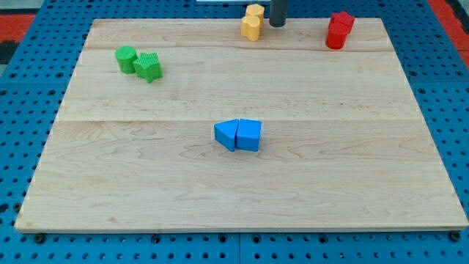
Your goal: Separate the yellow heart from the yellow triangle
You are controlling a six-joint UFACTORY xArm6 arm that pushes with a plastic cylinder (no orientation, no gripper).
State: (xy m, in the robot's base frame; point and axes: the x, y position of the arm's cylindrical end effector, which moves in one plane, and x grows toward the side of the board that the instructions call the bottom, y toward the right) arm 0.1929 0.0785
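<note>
Two yellow blocks stand touching at the view's top centre, one (255, 11) right at the board's top edge and the other (250, 28) just below it. I cannot make out which is the heart and which the triangle. My tip (277, 26) is just to the right of the yellow pair, very close to the upper block. I cannot tell whether it touches.
Two red blocks (338, 30) stand touching at the top right. A green cylinder-like block (126, 58) and a green star-like block (149, 67) touch at the upper left. Two blue blocks (239, 135) touch at the board's middle. The wooden board (330, 183) lies on a blue pegboard.
</note>
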